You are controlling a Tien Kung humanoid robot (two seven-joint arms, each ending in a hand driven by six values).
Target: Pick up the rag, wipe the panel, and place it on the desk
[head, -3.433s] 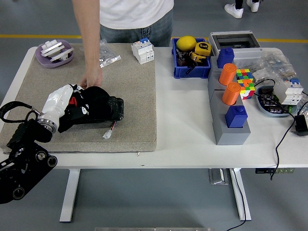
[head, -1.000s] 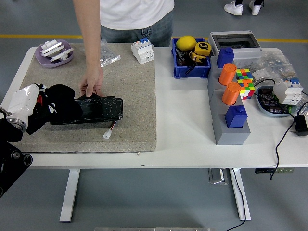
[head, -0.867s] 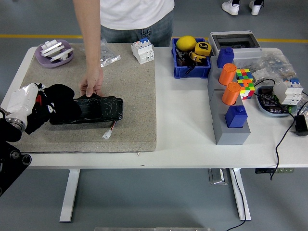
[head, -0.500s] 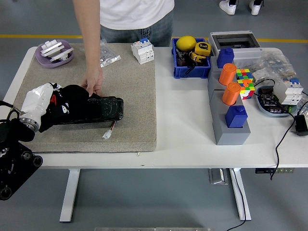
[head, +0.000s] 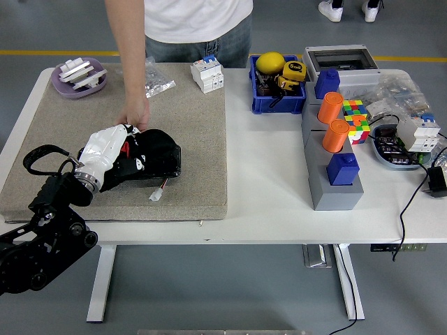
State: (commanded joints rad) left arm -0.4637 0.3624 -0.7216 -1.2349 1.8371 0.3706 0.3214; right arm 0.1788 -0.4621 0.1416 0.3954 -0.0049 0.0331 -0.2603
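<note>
Now, left hand point(head: 122, 150) curled over the black rag point(head: 152, 150), both atop the panel point(head: 157, 167), person's hand point(head: 134, 115) beside.

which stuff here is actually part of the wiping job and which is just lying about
Part of the job: left hand, black rag, black panel, person's hand steadying it.

Lying about: blue bin, orange cylinders, puzzle cube, purple dish.

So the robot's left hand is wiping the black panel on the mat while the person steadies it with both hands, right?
Not quite. The head view shows only one of the person's hands on the black panel. The robot's left hand is on the panel, on the mat.
</note>
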